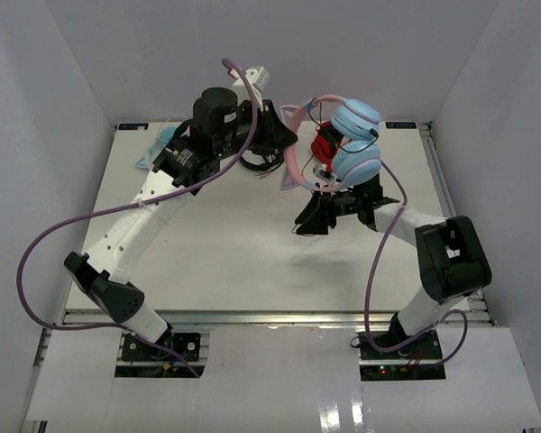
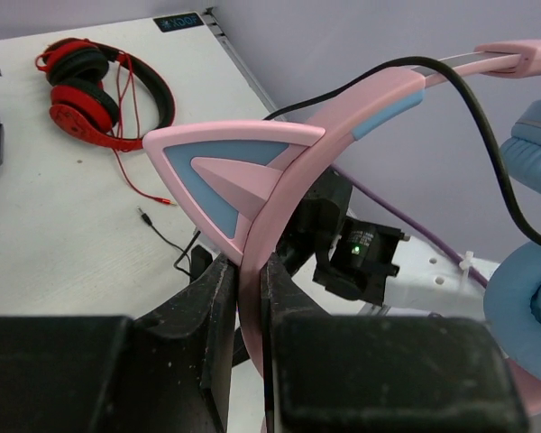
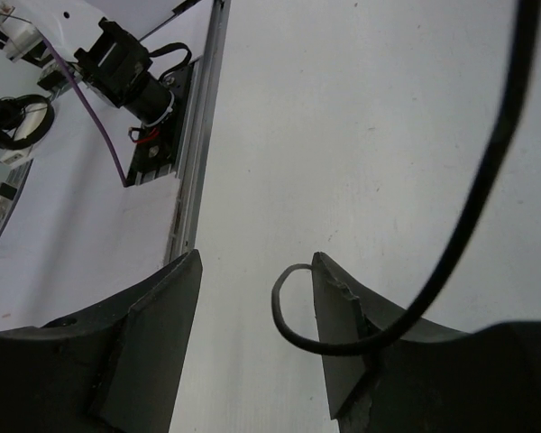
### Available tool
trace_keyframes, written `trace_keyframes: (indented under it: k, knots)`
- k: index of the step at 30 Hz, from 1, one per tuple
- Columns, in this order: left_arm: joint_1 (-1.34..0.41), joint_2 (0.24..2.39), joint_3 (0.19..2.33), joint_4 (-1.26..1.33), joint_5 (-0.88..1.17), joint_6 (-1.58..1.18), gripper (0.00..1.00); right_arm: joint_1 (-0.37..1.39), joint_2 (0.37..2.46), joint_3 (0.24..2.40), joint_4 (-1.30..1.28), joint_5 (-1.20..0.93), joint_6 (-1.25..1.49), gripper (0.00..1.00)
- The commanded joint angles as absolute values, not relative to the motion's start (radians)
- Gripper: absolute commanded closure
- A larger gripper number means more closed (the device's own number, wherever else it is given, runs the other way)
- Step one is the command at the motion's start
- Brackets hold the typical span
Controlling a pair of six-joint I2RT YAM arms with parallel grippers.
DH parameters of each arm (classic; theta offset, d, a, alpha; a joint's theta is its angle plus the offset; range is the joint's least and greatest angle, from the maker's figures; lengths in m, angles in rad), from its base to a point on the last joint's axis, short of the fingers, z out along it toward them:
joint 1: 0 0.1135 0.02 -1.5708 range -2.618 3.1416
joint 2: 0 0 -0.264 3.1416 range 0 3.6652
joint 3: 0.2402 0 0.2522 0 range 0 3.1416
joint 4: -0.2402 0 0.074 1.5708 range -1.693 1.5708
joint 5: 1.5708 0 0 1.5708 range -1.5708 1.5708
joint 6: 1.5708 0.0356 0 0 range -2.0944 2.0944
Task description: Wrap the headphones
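Observation:
The headphones point(image 1: 355, 137) hang above the back of the table, their two light blue ear cups stacked. The pink headband point(image 2: 361, 113) with its cat ear point(image 2: 230, 176) curves down to my left gripper point(image 2: 251, 271), which is shut on the band. In the top view the left gripper point(image 1: 287, 144) holds the band from the left. The thin black cable point(image 2: 487, 135) runs over the band. My right gripper point(image 1: 311, 219) sits just below the headphones, open. In the right wrist view a curled end of the cable point(image 3: 284, 311) lies against one fingertip of the right gripper point(image 3: 257, 271), not pinched.
Red headphones point(image 2: 90, 95) with a thin red cord lie on the table point(image 1: 252, 262) behind the held pair. Turquoise headphones point(image 1: 162, 140) sit at the back left, half hidden by my left arm. White walls close in three sides.

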State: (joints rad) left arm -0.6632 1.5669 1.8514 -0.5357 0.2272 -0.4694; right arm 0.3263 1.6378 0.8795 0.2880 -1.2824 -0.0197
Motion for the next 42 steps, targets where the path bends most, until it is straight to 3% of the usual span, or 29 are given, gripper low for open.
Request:
trace_keyframes:
  k: [1,3,6,9,12,15,17,19,21,25,28,33,38,41,42]
  knots:
    - [-0.664,1.535,1.939,-0.527,0.153,-0.514,1.0,0.367,1.636,0.812,0.543,-1.266,0.114,0.46]
    - [-0.666,1.53,1.941,-0.516,0.139,-0.531,1.0,0.375,1.644,0.76,0.729,-1.236,0.258,0.52]
    - [-0.666,1.52,1.924,-0.502,0.122,-0.566,1.0,0.379,1.677,0.712,1.033,-1.184,0.504,0.73]
    - [-0.666,1.505,1.9,-0.484,0.09,-0.588,1.0,0.377,1.681,0.7,1.094,-1.142,0.557,0.92]
    - [-0.664,1.486,1.876,-0.466,0.066,-0.599,1.0,0.368,1.652,0.664,1.086,-1.114,0.525,0.92]
    - [-0.665,1.484,1.884,-0.466,0.064,-0.597,1.0,0.363,1.601,0.661,0.907,-1.072,0.364,0.76]
    - [-0.664,1.483,1.89,-0.467,0.068,-0.597,1.0,0.363,1.566,0.7,0.593,-1.039,0.073,0.56]
    - [-0.666,1.48,1.891,-0.468,0.072,-0.597,1.0,0.367,1.539,0.727,0.395,-0.996,-0.144,0.48]
    - [-0.664,1.475,1.892,-0.472,0.073,-0.592,1.0,0.367,1.507,0.742,0.196,-0.954,-0.415,0.31]
    - [-0.664,1.467,1.881,-0.471,0.081,-0.592,1.0,0.38,1.457,0.716,0.102,-0.863,-0.677,0.09]
    - [-0.664,1.467,1.876,-0.472,0.097,-0.605,1.0,0.413,1.449,0.672,0.203,-0.745,-0.719,0.03]
    - [-0.664,1.462,1.872,-0.471,0.098,-0.62,1.0,0.496,1.58,0.796,0.181,-0.624,-0.736,0.0]
    - [-0.664,1.434,1.864,-0.477,0.086,-0.626,1.0,0.569,1.695,0.897,0.158,-0.461,-0.719,0.2]
    - [-0.664,1.413,1.849,-0.477,0.063,-0.621,1.0,0.584,1.706,0.902,0.156,-0.414,-0.73,0.52]
    - [-0.664,1.408,1.841,-0.478,0.053,-0.621,1.0,0.586,1.705,0.9,0.15,-0.405,-0.735,0.68]
